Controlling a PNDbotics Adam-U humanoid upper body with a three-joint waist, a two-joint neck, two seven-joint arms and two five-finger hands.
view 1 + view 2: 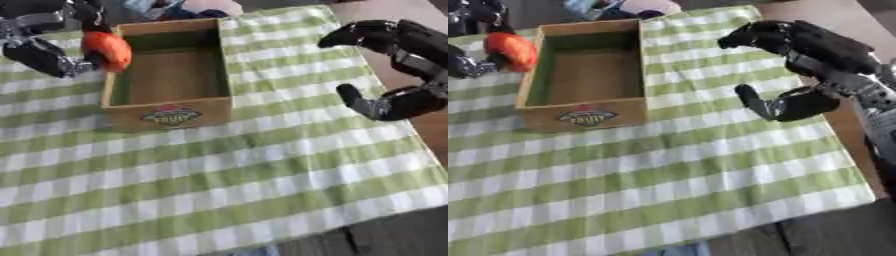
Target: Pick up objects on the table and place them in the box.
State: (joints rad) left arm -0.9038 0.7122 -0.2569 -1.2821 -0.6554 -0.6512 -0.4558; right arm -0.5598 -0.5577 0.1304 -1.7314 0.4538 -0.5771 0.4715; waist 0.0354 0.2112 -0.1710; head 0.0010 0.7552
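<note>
At box (166,112) rim: L robot hand (52,57) w/ orange object (108,50).

— Where did the two views sit?

— Both looked down from the head, steeply, onto the checked cloth (262,190), and close enough that the cloth filled nearly the whole picture.

— Same direction?

— Nearly the same. The left eye view was shifted so the wooden box (168,75) sat closer to the middle; in the right eye view it slid toward the left edge.

— And the shared part?

— Almost all of it: box, cloth, and the right hand (785,107) at the right side. The left hand (44,57) showed more fully in the left eye view, cut off in the other. The cloth lay slightly askew.
</note>
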